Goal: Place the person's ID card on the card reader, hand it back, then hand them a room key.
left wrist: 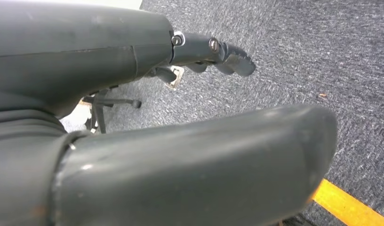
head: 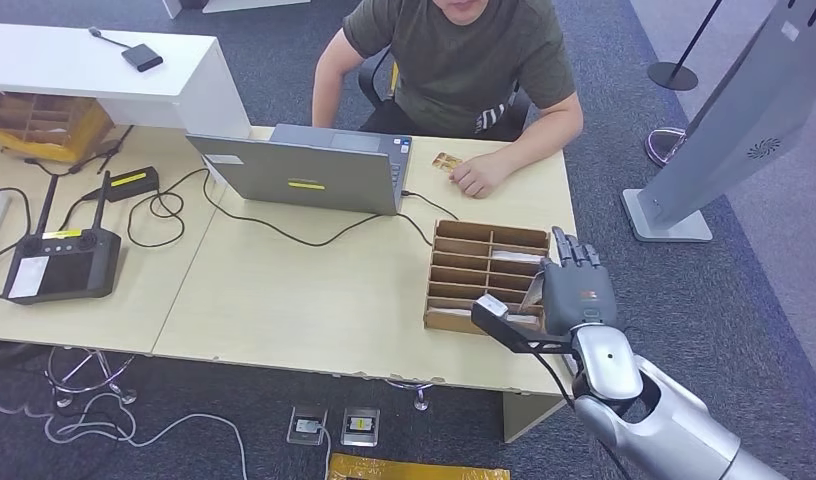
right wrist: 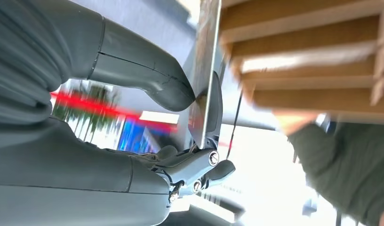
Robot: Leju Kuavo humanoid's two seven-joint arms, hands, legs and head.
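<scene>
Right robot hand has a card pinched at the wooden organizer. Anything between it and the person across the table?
Nothing visible. The right robot hand pinches the card over the organizer; bare table lies beyond, up to the person's hand. The laptop sits off to the side.

You see a tan slotted box (head: pixel 487 275), a grey laptop (head: pixel 314 170), a pale wood table (head: pixel 294 300) and blue-grey carpet (head: pixel 724 300)

One laptop (head: pixel 314 170), one person (head: pixel 464 70)
</scene>
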